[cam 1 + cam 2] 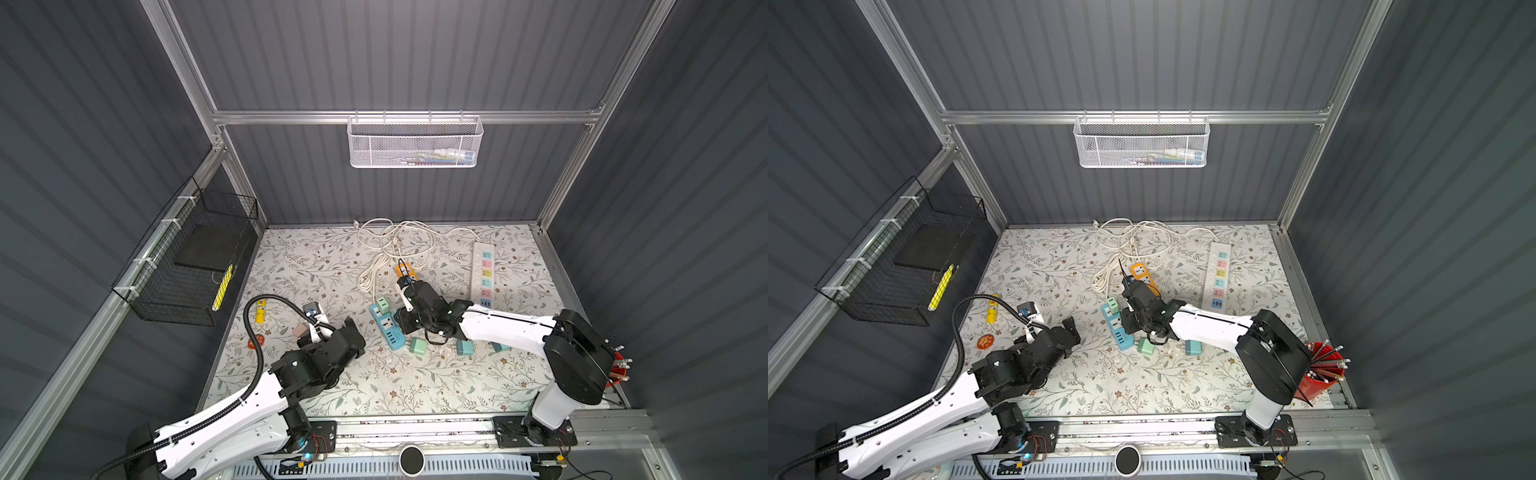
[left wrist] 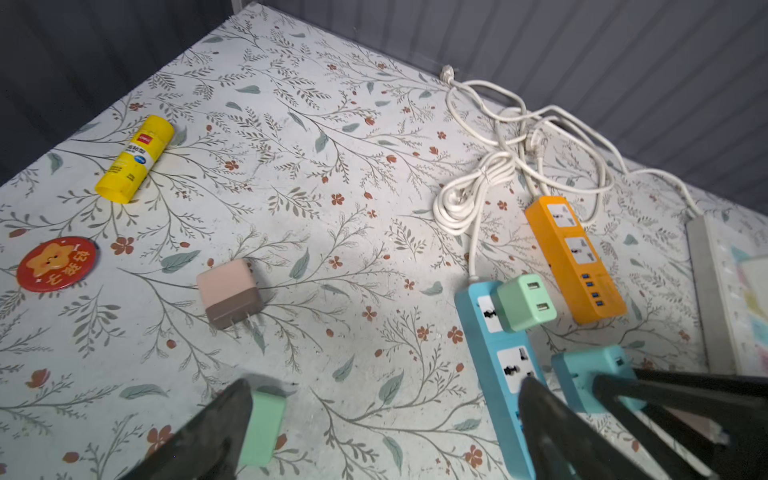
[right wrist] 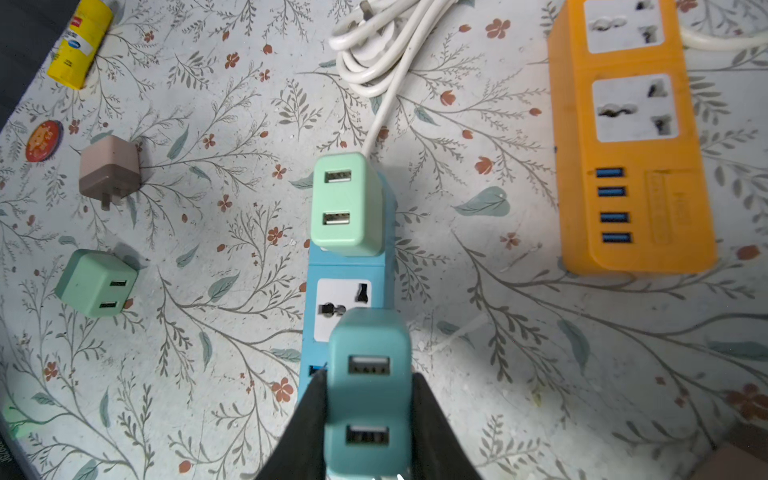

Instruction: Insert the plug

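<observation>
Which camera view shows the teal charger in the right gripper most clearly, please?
The right wrist view: the teal charger fills the foreground, USB ports visible, clamped in the right gripper. The left wrist view shows only one side; in both top views the gripper mostly hides it.

A yellow glue stick [image 2: 135,159] lies on its side near the left edge of the counter [image 1: 316,257]. A round red badge [image 2: 57,263] lies flat by the same edge, nearer the front. Beyond the counter's left edge hangs a black wire basket [image 1: 187,266] holding a dark slab [image 1: 203,249] and a yellow pen [image 1: 222,286]. A white mesh basket [image 1: 415,143] hangs above the counter's back edge. A red cup [image 1: 1316,380] of pencils [image 1: 1327,359] stands at its front right corner.
</observation>
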